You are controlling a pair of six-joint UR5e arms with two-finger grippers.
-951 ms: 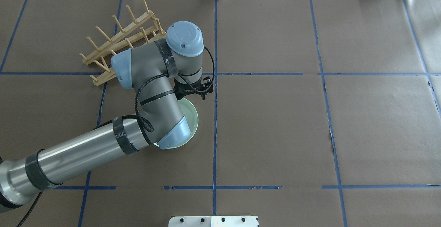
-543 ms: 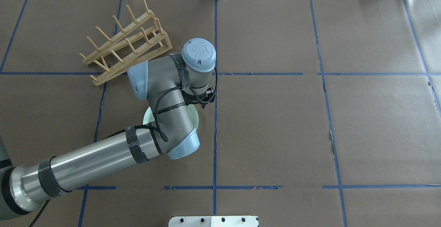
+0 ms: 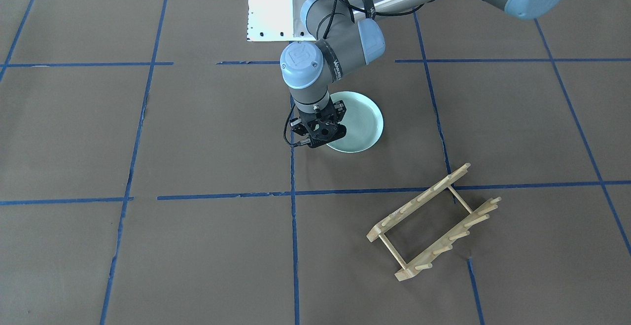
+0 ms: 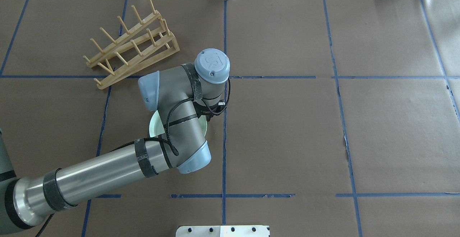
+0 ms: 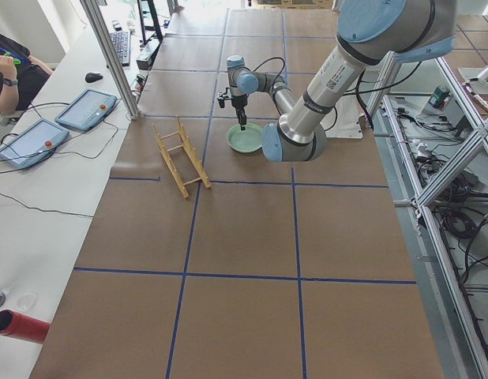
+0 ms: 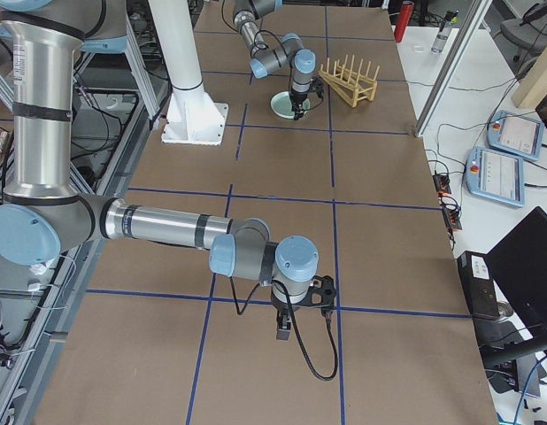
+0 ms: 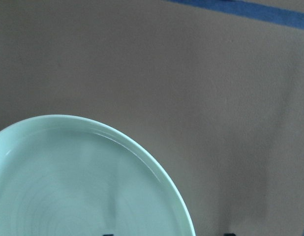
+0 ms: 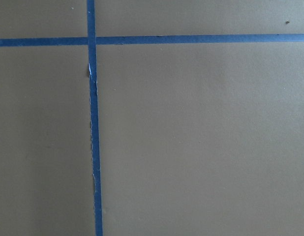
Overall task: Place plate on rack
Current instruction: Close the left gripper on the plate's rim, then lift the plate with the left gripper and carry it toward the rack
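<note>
The pale mint-green plate (image 3: 360, 123) lies flat on the brown table paper, mostly under my left arm in the overhead view (image 4: 155, 125). My left gripper (image 3: 323, 137) points straight down at the plate's rim. In the left wrist view the plate (image 7: 68, 187) fills the lower left, and two dark fingertips at the bottom edge stand apart on either side of the rim, so the gripper is open. The light-wood rack (image 3: 419, 200) (image 4: 143, 63) stands empty on the table, apart from the plate. My right gripper (image 6: 282, 329) shows only in the exterior right view, so I cannot tell its state.
Blue tape lines (image 4: 224, 96) divide the brown paper into squares. The white robot base plate (image 3: 276, 4) is at the table's robot side. The right wrist view shows only paper and a tape crossing (image 8: 91, 40).
My left arm's wrist has moved down toward the plate's edge. The plate and the rack have not moved.
</note>
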